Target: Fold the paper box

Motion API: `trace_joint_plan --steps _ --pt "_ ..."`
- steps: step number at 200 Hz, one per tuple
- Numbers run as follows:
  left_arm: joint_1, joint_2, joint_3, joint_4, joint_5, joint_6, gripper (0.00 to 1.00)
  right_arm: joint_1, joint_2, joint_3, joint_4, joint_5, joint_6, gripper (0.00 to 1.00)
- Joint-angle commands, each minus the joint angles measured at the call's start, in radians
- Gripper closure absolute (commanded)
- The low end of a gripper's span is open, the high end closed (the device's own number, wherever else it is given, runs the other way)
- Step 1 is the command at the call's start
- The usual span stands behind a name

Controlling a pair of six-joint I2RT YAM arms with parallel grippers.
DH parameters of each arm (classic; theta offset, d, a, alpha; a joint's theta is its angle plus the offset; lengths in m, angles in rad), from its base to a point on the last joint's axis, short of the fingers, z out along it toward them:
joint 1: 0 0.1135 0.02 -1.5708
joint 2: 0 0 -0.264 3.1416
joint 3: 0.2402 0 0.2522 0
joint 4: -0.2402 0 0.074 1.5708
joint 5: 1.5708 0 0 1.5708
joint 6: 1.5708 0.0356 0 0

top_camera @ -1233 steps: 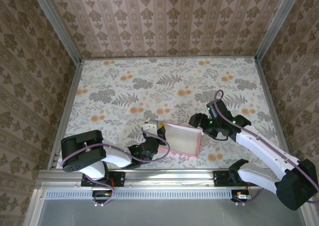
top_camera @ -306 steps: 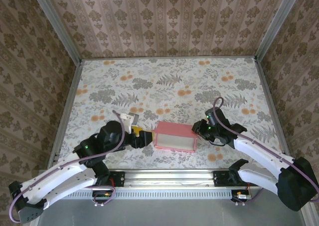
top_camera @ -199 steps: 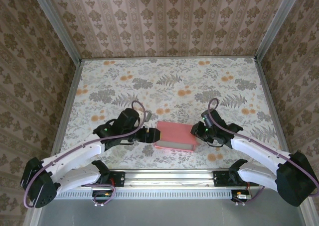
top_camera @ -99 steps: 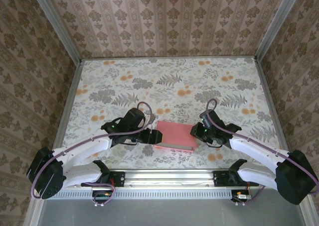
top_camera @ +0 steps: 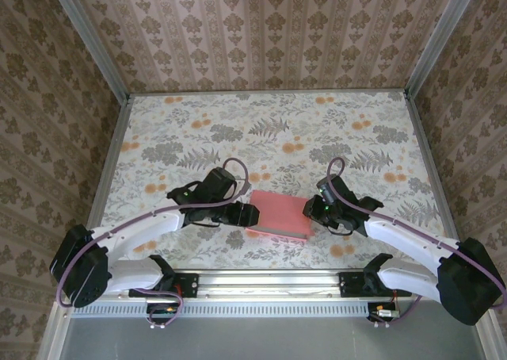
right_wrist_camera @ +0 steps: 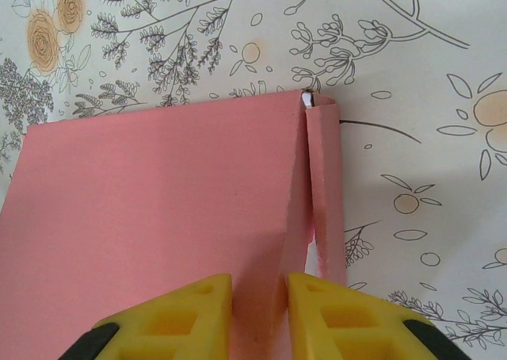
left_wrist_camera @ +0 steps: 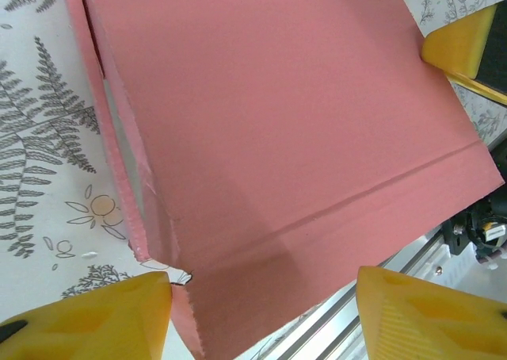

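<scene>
— As the overhead camera looked down, where did the paper box [top_camera: 277,214] lie?
— Low centre of the frame, flat on the floral table [top_camera: 238,130], with the left gripper [top_camera: 247,215] at its left edge and the right gripper [top_camera: 310,209] at its right.
— And the left wrist view?
— The box [left_wrist_camera: 277,122] ran across the frame. The left gripper [left_wrist_camera: 263,285] stood spread at the bottom corners, clamping nothing.
— The right wrist?
— At bottom centre, the right gripper [right_wrist_camera: 260,292] pinched a raised fold of the box [right_wrist_camera: 158,201].

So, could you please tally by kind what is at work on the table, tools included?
paper box: 1
tools: 2 (left tool, right tool)
Total: 3
</scene>
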Motion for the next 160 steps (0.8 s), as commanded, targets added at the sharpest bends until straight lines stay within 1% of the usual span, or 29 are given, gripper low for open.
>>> trace_joint_plan --steps 1,27,66,86,123,143,160 --pt "0.000 0.011 0.044 -0.115 -0.039 0.053 0.38 0.008 0.007 0.019 -0.018 0.018 -0.015 0.74" --pt "0.000 0.038 0.066 -0.157 -0.066 0.073 0.38 0.008 0.009 0.021 -0.016 0.018 -0.014 0.74" --pt "0.001 0.085 0.083 -0.073 -0.053 0.073 0.37 0.010 0.013 0.023 -0.016 0.017 -0.015 0.75" --pt "0.002 0.117 0.100 -0.056 -0.055 0.072 0.38 0.011 0.014 0.022 -0.016 0.017 -0.015 0.75" --pt "0.000 0.163 0.106 -0.011 -0.019 0.054 0.45 0.010 0.014 0.018 -0.010 0.014 -0.010 0.75" --pt "-0.001 0.171 0.105 -0.009 -0.014 0.048 0.56 0.011 0.015 0.017 -0.005 0.017 -0.008 0.75" --pt "0.000 0.170 0.100 -0.009 -0.012 0.043 0.62 0.013 0.018 0.017 -0.002 0.017 -0.008 0.76"
